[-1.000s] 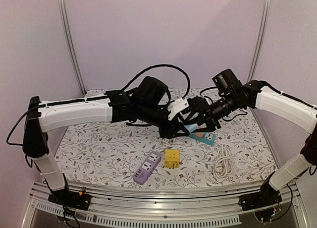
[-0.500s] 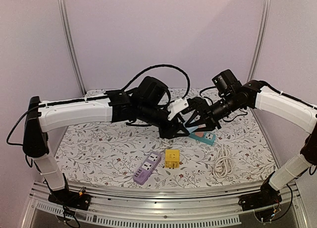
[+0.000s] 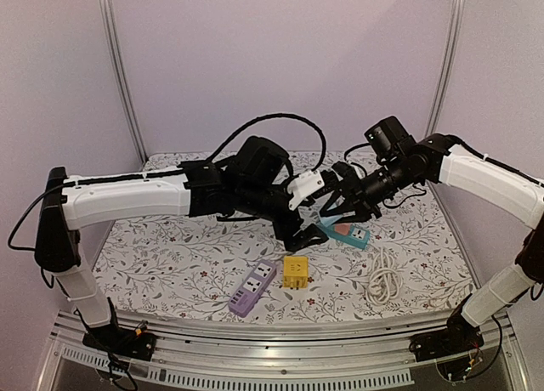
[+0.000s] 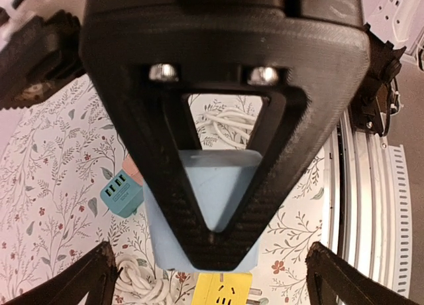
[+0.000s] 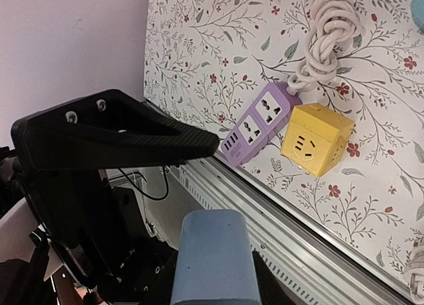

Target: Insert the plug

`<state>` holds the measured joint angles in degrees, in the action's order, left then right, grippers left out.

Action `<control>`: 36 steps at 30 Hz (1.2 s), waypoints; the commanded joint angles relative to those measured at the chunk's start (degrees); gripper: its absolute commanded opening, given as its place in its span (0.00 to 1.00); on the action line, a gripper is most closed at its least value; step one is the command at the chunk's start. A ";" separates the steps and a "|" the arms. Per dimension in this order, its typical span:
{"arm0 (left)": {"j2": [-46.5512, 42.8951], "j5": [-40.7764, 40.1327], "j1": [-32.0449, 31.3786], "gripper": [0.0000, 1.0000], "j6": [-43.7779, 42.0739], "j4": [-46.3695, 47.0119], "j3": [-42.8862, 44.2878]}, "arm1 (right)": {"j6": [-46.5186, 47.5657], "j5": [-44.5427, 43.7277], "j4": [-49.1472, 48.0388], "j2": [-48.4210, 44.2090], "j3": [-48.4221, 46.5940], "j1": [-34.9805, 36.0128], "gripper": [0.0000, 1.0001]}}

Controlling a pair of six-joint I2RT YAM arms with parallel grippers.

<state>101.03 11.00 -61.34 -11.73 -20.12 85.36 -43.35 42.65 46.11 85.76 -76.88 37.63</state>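
The plug is a light blue block, and my right gripper is shut on it above the middle of the table. From above, the block hangs between the two arms at mid-table. My left gripper stands open just beside it, with its fingertips wide apart and nothing between them. In the left wrist view the block sits behind the right gripper's black triangular finger. A yellow socket cube and a purple power strip lie below on the flowered cloth.
A teal charger block lies under the right gripper. A coiled white cable rests at the right front. The left arm's black cable loops up behind. The metal front rail runs along the near table edge.
My left gripper has opened and let go of the light blue plug. My right gripper has shut on it and holds it alone. Both arms shifted only slightly.
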 commanded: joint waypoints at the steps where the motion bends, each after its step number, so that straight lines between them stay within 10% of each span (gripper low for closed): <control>1: -3.71 -2.64 -0.56 1.00 1.35 0.90 -2.05 | 5.56 -4.17 2.40 -1.31 -2.44 0.27 0.00; 18: -13.50 -27.61 0.51 1.00 6.13 -0.48 -9.25 | 40.50 -24.11 17.16 -2.43 -11.24 0.11 0.00; 36: -28.44 -31.48 1.13 1.00 13.18 -8.56 -20.57 | 68.32 -33.79 29.16 7.47 -13.27 -3.74 0.00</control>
<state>75.53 -19.33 -60.84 -1.26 -25.63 66.61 19.49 11.05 72.16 90.30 -89.52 35.77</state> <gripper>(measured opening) 0.995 0.268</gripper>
